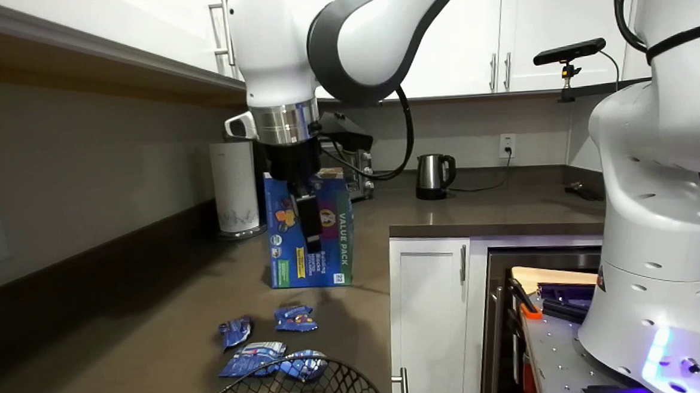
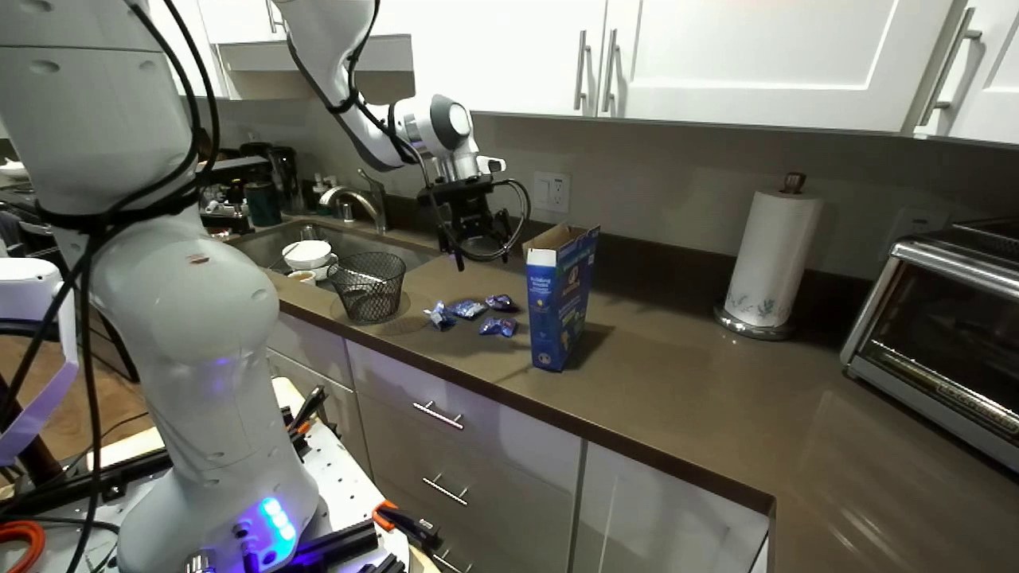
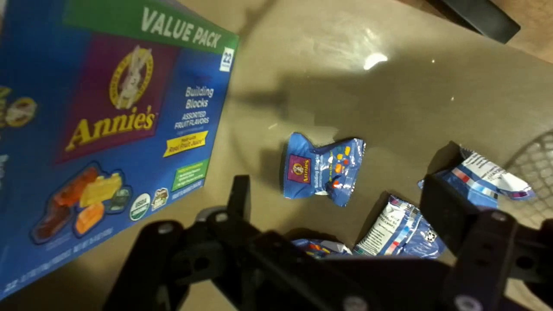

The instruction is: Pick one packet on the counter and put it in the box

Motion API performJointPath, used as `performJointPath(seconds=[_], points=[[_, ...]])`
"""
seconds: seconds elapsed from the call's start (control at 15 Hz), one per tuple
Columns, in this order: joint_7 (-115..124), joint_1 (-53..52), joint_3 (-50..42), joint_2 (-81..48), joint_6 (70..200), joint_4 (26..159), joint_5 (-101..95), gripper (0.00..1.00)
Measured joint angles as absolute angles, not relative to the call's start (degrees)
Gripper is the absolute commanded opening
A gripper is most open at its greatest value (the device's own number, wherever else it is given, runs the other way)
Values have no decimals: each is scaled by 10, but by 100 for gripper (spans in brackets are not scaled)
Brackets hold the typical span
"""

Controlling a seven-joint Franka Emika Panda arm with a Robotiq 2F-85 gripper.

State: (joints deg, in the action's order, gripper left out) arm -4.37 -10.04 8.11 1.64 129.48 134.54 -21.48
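Several small blue packets lie on the dark grey-brown counter (image 1: 177,325). The packet closest to the box shows in both exterior views (image 1: 295,318) (image 2: 497,326) and face up in the wrist view (image 3: 324,168). Another packet (image 3: 402,229) lies beside it, and one (image 3: 322,248) is partly hidden by the gripper. The tall blue box (image 1: 285,224) stands upright, its top open in an exterior view (image 2: 557,302); it fills the left of the wrist view (image 3: 121,108). My gripper (image 3: 338,192) is open and empty, its fingers wide apart, held above the packets beside the box (image 2: 482,247).
A black wire basket (image 2: 368,286) stands beside the packets, near the sink (image 2: 414,253). A paper-towel roll (image 1: 236,187) and a toaster oven (image 2: 947,318) stand beyond the box. A kettle (image 1: 433,177) is further back. Upper cabinets (image 2: 756,64) hang over the counter.
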Motion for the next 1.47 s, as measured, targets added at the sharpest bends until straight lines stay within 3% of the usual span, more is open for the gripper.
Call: performJointPath(seconds=[0.47, 1.47], points=[[-20, -100, 91, 50, 1209, 1332, -235, 100], [-63, -126, 115, -21, 1208, 1319, -186, 100]])
